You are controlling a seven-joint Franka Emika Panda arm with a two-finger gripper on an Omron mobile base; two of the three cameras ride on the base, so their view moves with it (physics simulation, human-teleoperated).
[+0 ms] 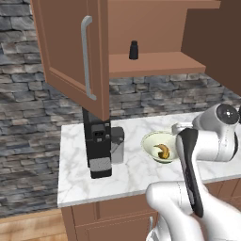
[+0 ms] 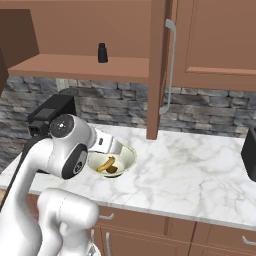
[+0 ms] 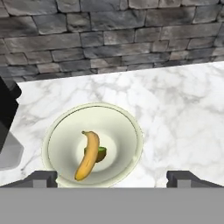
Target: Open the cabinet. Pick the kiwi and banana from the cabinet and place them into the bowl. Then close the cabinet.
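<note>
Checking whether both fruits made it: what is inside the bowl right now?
The bowl holds the banana, lying over the kiwi. Most of the kiwi is hidden beneath the banana.

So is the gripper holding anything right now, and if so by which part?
Nothing is held. The gripper hangs open above the wide pale cream-green bowl, where the curved yellow banana and small olive-brown kiwi lie.
</note>
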